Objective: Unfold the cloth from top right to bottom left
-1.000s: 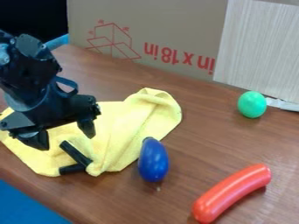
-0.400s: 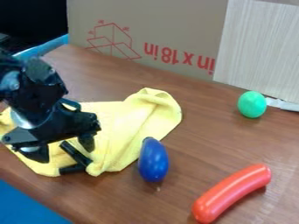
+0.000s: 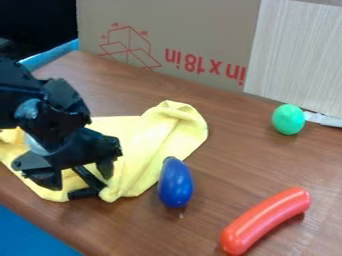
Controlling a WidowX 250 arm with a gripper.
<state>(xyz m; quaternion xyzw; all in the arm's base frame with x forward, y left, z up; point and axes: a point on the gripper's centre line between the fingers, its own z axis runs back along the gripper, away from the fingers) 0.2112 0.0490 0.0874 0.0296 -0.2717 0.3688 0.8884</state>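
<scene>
Moved: the gripper, lower than in the first frame and, since the second, slightly right, at left in the frame. Unmoved, as far as we can see: the cloth and the things beside it. For the task, we read this as an approach to a grasp; the unfolding seems barely begun, if at all.

Jaws: spread, the two fingertips well apart, no cloth pinched between them that we can make out.

Cloth: one, yellow, left to centre of the frame, rumpled, with a raised fold at its upper right corner. We judge the folded corner by the black piece, near the gripper, to be the part to grasp, which would call for the gripper to go down.

Hidden or doubtful: part of the cloth behind the gripper; its left end, cut by the frame's edge; whether the fingertips touch it; the nature of the black piece by its lower edge.

Also listed: one eggplant, blue, just beside the cloth, which a wide pull might nudge; one sausage, red, lower right; one egg, green, right.
</scene>
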